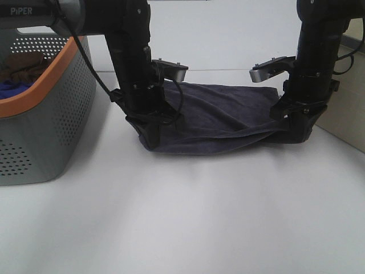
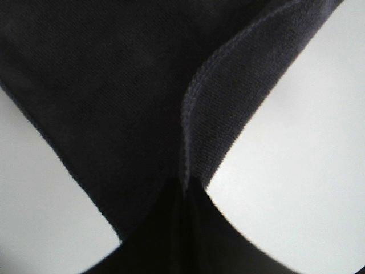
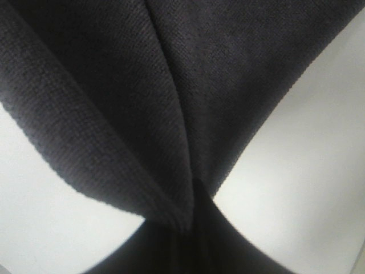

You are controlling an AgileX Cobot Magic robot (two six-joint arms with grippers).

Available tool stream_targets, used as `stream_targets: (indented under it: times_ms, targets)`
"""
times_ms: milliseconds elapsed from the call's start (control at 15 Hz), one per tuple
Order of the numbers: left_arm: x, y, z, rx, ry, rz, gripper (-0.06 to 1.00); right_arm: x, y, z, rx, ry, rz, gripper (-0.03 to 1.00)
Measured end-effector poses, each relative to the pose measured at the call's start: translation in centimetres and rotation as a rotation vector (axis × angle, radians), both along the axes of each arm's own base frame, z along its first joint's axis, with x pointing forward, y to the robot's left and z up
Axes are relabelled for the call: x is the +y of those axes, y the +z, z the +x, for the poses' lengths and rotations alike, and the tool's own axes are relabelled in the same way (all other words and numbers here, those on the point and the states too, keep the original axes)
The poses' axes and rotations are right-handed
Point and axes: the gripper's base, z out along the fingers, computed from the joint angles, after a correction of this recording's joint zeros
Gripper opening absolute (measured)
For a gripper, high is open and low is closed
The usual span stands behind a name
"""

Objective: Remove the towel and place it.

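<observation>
The dark charcoal-grey towel (image 1: pixel 222 120) lies spread on the white table, its front edge lifted and folded between the two arms. My left gripper (image 1: pixel 153 136) is shut on the towel's front left corner, low at the table. My right gripper (image 1: pixel 296 130) is shut on the front right corner. In the left wrist view the towel (image 2: pixel 114 91) fans out from the shut jaws, a hemmed edge curling up. In the right wrist view the towel (image 3: pixel 171 103) bunches into folds that run into the pinched jaws.
A grey perforated basket (image 1: pixel 51 131) with an orange rim stands at the left, holding a brown cloth (image 1: pixel 25 64) and a blue cloth (image 1: pixel 12 88). A beige box (image 1: pixel 348 108) sits at the right edge. White table surface (image 1: pixel 199 217) stretches in front.
</observation>
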Motion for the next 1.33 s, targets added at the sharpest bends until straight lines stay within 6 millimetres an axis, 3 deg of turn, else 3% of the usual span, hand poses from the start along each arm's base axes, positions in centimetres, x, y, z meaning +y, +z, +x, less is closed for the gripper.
stream_targets:
  times_ms: [267, 733, 800, 933, 1133, 1200, 1333]
  targets:
    - [0.6, -2.0, -1.9, 0.08, -0.032, 0.05, 0.0, 0.0, -1.5, -1.5, 0.079, -0.016, 0.012, 0.0]
    - [1.2, -3.4, -3.0, 0.142, -0.043, 0.07, 0.0, -0.1, -3.1, -3.3, 0.167, -0.065, 0.018, 0.03]
    - [1.2, -3.4, -3.0, 0.142, -0.043, 0.07, 0.0, 0.0, -3.1, -3.3, 0.17, -0.082, 0.023, 0.1]
    - [1.2, -3.4, -3.0, 0.142, -0.043, 0.07, 0.02, 0.1, -3.1, -3.3, 0.172, -0.146, 0.014, 0.35]
    - [1.2, -3.4, -3.0, 0.143, -0.042, 0.067, 0.13, 0.1, -3.1, -3.4, 0.171, -0.279, -0.03, 0.65]
    - [1.2, -3.4, -3.0, 0.144, -0.035, 0.068, 0.22, 0.1, -2.8, -3.4, 0.163, -0.31, -0.037, 0.67]
    - [1.2, -3.4, -3.0, 0.149, 0.008, 0.074, 0.48, 0.3, -1.3, -3.5, 0.132, -0.353, -0.015, 0.7]
